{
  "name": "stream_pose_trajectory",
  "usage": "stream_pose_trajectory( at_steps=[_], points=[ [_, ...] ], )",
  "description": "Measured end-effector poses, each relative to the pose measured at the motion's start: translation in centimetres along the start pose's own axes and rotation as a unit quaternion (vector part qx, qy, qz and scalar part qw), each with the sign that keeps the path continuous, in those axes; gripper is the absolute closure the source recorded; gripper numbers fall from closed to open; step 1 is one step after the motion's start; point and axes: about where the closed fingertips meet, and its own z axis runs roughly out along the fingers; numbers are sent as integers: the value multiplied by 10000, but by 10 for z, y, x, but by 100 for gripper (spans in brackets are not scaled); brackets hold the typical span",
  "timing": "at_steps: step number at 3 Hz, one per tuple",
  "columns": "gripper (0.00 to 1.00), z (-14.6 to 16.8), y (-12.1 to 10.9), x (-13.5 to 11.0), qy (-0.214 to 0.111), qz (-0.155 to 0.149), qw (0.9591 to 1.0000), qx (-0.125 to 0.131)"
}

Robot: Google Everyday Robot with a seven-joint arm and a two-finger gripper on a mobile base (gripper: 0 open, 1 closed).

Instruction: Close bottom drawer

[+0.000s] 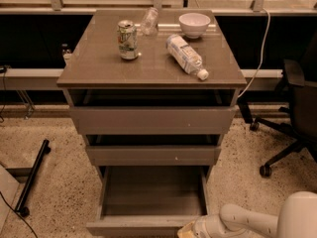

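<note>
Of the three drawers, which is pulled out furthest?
The bottom drawer: its grey floor shows, while the middle drawer and top drawer gape only slightly. The gripper is at its front's right end.

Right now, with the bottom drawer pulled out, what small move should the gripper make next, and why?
Probably a short push straight toward the cabinet. The bottom drawer stands far out, and the gripper sits low at the right end of its front panel, so pressing there should start it sliding in.
</note>
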Motion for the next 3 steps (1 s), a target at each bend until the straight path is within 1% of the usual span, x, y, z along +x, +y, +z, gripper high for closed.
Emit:
stream_pose_trajectory(
  at_steps=[1,2,3],
  points=[
    [100,0,0,0,0,0,10000,0],
    [100,7,-25,-19,-1,-114,9998,169],
    [100,7,-27,-20,-6,-121,9998,180]
  ],
)
